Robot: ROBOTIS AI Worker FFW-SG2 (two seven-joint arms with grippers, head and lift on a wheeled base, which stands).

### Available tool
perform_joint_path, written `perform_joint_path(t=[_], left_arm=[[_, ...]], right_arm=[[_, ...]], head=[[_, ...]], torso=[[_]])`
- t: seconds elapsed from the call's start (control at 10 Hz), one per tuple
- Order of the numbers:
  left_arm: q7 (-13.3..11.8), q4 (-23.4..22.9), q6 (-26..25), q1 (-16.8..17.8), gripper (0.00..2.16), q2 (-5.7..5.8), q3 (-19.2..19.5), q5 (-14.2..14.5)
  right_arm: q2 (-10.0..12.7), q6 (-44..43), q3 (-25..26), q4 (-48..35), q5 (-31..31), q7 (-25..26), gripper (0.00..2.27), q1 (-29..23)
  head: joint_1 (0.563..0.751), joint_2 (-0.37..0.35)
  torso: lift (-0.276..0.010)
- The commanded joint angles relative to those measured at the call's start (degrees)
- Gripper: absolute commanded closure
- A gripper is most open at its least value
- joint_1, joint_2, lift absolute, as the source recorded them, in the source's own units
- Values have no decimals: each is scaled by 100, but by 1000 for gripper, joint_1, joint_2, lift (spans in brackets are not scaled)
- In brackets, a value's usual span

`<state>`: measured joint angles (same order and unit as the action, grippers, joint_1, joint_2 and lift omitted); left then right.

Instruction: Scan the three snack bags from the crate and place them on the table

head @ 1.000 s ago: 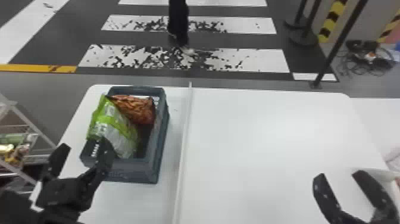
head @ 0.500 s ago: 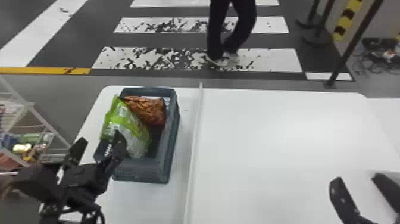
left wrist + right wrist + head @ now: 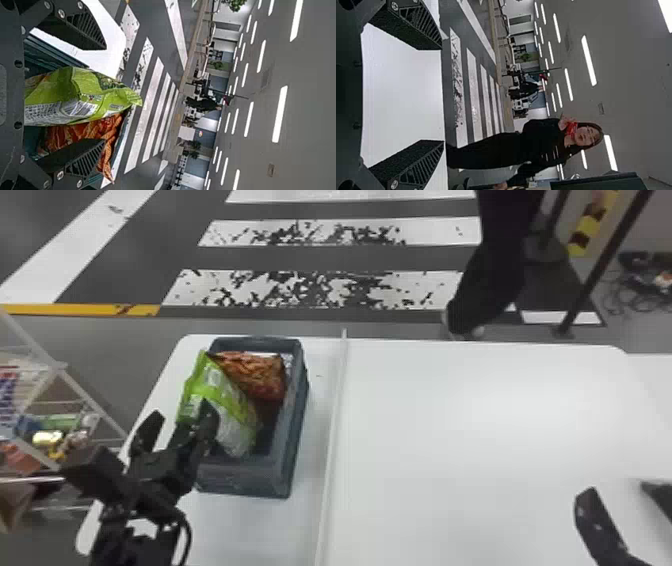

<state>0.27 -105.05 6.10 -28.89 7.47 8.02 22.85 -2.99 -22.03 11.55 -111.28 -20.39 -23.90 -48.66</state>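
Green snack bag [image 3: 220, 390] stood in the crate [image 3: 240, 480] beside the orange bag [image 3: 257, 375]; left end effector [image 3: 181, 411] had edged forward to it, fingers apart, pickup apparently near. Right end effector [image 3: 619, 490], also spread, waited over the table [image 3: 475, 430].

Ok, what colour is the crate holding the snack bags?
The crate is dark blue-grey; it shows best in the head view.

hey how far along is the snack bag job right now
Done: no finished bag is evident; scanning can't be judged. In hand: nothing; the left end effector is open at the green bag, the right end effector open too. Left: at least the green bag and orange bag, both in the crate, need placing on the table.
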Motion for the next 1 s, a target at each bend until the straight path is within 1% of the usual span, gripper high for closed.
perform_joint_path(t=[0.0,0.1,0.2,0.3,0.4,0.6,0.7,0.8,0.9], left_arm=[[-18,152,-9,129,333,-9,-38,0],[-27,231,-9,199,640,0,-38,0],[-44,337,-61,287,1342,9,-38,0],[-36,354,-202,322,1905,9,6,9],[-44,328,-202,322,2098,9,6,9],[-27,249,-184,287,2132,0,6,9],[-1,108,-167,190,2132,-9,6,9],[-1,-182,-132,15,2132,-26,-11,9],[8,-648,-79,-258,2132,-35,-20,9]], right_arm=[[0,2,22,1,0,0,90,-3],[0,2,49,1,-9,0,90,-12],[0,2,75,1,-9,9,90,-12],[9,2,84,1,-18,9,90,-12],[9,2,93,1,-35,17,90,-12],[18,2,128,-8,-88,17,90,-12],[18,2,128,-34,-97,17,90,-12],[18,2,119,-34,-97,17,90,-12],[26,2,119,-43,-97,26,90,-12]], head=[[695,94],[695,88],[695,86],[695,82],[695,81],[695,78],[695,75],[695,74],[695,70]], torso=[[-36],[-36],[-36],[-36],[-36],[-36],[-36],[-36],[-36]])
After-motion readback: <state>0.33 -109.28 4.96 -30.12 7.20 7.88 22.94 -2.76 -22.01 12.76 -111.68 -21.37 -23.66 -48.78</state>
